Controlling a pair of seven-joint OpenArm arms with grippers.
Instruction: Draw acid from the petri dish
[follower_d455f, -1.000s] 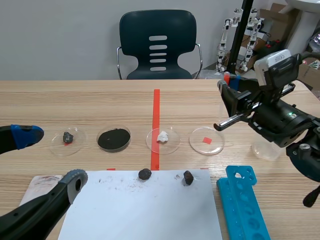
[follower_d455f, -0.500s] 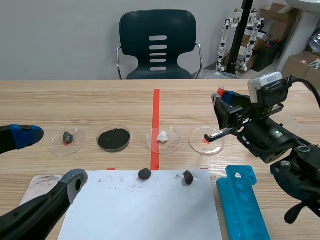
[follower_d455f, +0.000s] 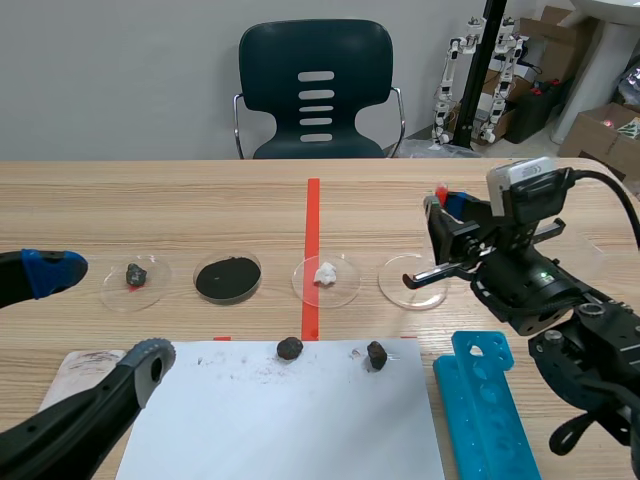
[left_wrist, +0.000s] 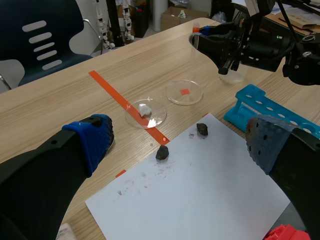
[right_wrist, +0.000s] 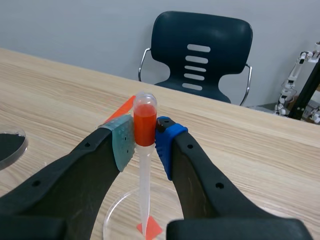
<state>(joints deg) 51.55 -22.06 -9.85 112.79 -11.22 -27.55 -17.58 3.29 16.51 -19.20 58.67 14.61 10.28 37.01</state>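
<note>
Right wrist view: the dropper (right_wrist: 144, 185) is seen upright, and its red bulb is pinched between the two pads of the right gripper (right_wrist: 145, 136), so the fingers are closed on it.
Petri dish: the clear petri dish (right_wrist: 122, 215) is found directly under the dropper's tip, with a red tape square showing through its floor. Whether the tip is touching the floor cannot be told, and no liquid can be made out.
Scene view: the right gripper (follower_d455f: 447, 218) is held just above the right side of that petri dish (follower_d455f: 400, 286), the rightmost of the four dishes in the row.
Left gripper: the left gripper (follower_d455f: 100, 315) is kept high at the near left. Its fingers are spread wide and nothing is held.
Change: within the last second the right arm has been lowered. The dropper, already over the petri dish earlier, is now set lower over it. The left arm and the dishes have not been moved.
Meaning for the task: the approach is judged nearly complete. A final dip of the tip and an easing of the squeeze on the bulb are probably what remains.
Risk: the light dish could be pushed aside if the tip is pressed down off-centre.
</note>
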